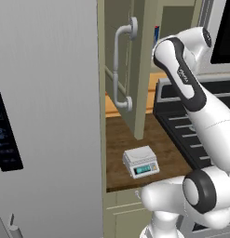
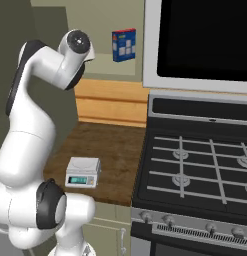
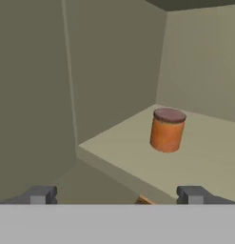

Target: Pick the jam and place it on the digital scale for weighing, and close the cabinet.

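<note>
Jam: the jar (image 3: 167,129) stands upright on the shelf inside the cabinet, back from the shelf's front edge and near the rear corner, nothing touching it.
Gripper: the gripper (image 3: 118,194) has its two dark tips set wide apart, empty, outside the shelf edge and well short of the jar; the jar sits to the right of the midline between the tips.
Scale: the scale (image 1: 141,161) sits on the wooden counter (image 1: 130,139) below, near the front edge, its top plate bare and its teal display facing out.
Cabinet: the door (image 1: 128,56) hangs open, edge-on over the counter, with its grey bar handle (image 1: 118,69) facing left.
Box: a blue and red box (image 2: 123,45) stands on the shelf further right, apart from the jar.
Step in hand: my reading is the approach to the jar, with no grasp yet.
Risk, offset: a straight advance could catch the jar with one finger and knock it over or push it toward the back wall.
Risk, shelf edge: coming in too low could hit the shelf's front lip.
Risk, door: the open door hangs close beside the arm, so carrying the jar down could clip it.
</note>
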Robot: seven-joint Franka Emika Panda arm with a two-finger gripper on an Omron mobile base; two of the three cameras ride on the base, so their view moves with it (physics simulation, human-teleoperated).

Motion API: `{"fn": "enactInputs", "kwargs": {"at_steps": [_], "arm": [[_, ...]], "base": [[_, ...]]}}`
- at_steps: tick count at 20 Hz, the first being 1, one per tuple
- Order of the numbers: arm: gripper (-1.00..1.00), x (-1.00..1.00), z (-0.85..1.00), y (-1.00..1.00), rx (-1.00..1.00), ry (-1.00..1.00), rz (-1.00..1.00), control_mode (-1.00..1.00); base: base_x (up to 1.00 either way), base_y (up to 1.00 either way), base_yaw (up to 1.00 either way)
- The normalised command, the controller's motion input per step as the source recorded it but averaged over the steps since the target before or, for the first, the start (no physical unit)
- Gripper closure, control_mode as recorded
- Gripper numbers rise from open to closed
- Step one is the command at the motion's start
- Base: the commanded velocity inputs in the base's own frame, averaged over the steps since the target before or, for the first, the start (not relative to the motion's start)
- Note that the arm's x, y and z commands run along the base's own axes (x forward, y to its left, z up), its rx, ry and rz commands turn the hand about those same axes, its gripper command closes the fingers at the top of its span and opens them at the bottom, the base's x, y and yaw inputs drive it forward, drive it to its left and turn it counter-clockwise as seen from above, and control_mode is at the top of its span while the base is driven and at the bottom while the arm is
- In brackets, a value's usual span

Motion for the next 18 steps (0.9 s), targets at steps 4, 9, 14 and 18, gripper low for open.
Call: {"fn": "enactInputs", "kwargs": {"at_steps": [4,9,14,18], "arm": [[-1.00,0.27,-0.05,0.00,0.00,0.00,0.00,-1.00],[-1.00,0.26,0.00,-0.02,0.00,-0.01,0.00,-1.00],[-1.00,0.35,0.00,0.00,0.00,0.00,0.00,-1.00],[-1.00,0.49,0.00,0.00,0.01,0.00,0.00,-1.00]], "base": [[0.00,0.00,0.00],[0.00,0.00,0.00],[0.00,0.00,0.00],[0.00,0.00,0.00]]}}
